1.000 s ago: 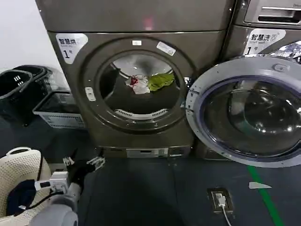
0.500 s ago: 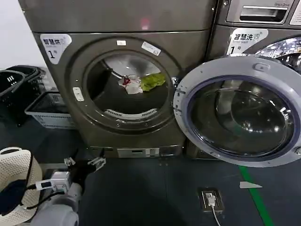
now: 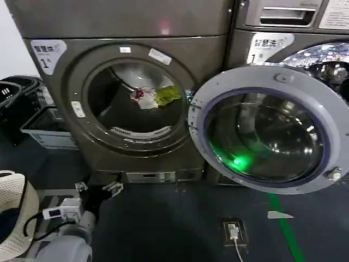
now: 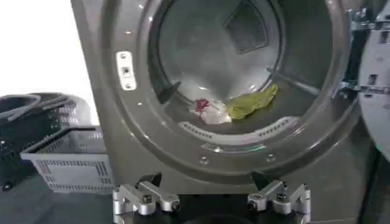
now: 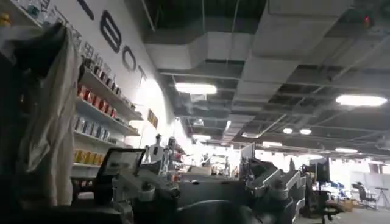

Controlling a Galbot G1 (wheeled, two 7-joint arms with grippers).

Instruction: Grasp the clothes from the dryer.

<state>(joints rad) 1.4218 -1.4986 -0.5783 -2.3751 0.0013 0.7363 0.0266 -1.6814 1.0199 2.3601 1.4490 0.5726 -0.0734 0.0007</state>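
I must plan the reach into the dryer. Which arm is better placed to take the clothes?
Probably the left. The left gripper is low before the dryer, jaws open, facing the clothes in the open port. The right wrist camera looks up at a ceiling, away from the machine.

One dryer (image 3: pixel 131 93) with its glass door (image 3: pixel 264 128) open at 3 o'clock, one second machine (image 3: pixel 294 33) behind that door, two clothes pieces (image 3: pixel 154 96) in the drum, two baskets (image 3: pixel 46 128) at 9 o'clock, one floor socket (image 3: pixel 233 232).

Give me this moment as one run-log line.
left gripper: open, low before dryer | clothes: in drum, ungrasped | door: open | right gripper: open, parked
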